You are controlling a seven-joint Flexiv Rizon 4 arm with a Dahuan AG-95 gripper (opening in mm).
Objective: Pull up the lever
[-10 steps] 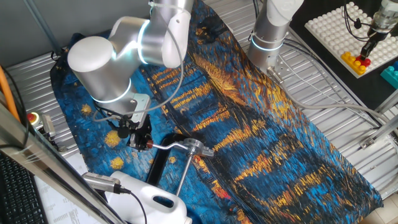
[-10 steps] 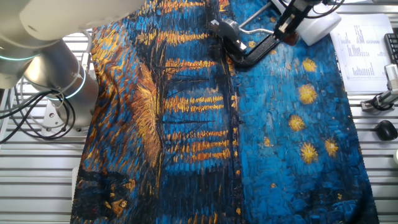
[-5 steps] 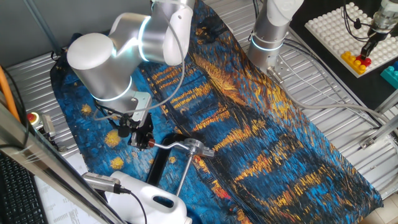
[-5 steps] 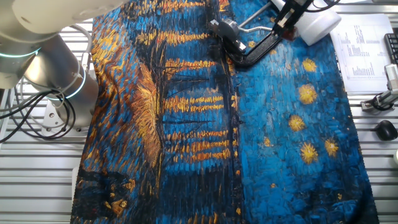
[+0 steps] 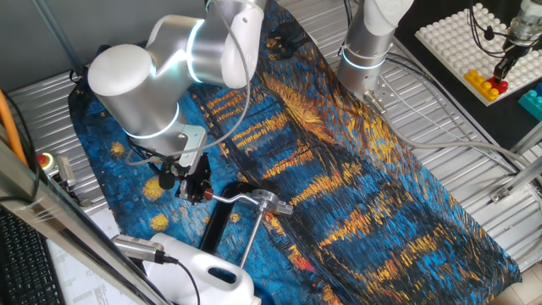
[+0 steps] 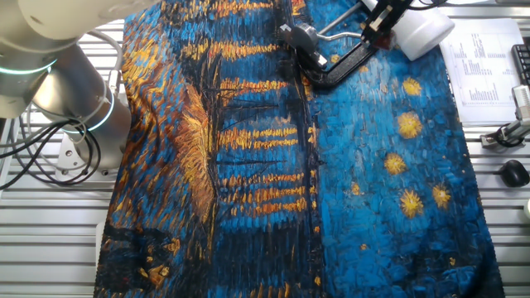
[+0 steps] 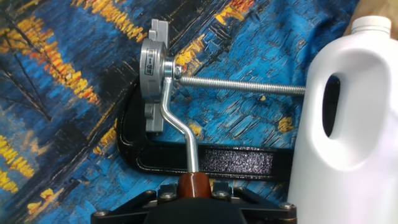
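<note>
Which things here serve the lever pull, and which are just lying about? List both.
For the job:
- thin silver metal lever with dark-red knob
- silver round pivot hub
- end effector, around the knob

Lying about:
- white plastic jug
- long threaded silver rod
- flat black bar
- blue-and-gold painted cloth

My table (image 5: 474, 182): ribbed metal slats, mostly under a blue-and-gold painted cloth (image 5: 356, 169). On the cloth, just ahead of my claw, a black clamp frame (image 7: 205, 158). A white jug (image 7: 348, 124) lies to its right. Off the cloth: printed sheet (image 6: 484, 70), black mouse (image 6: 514, 173).
</note>
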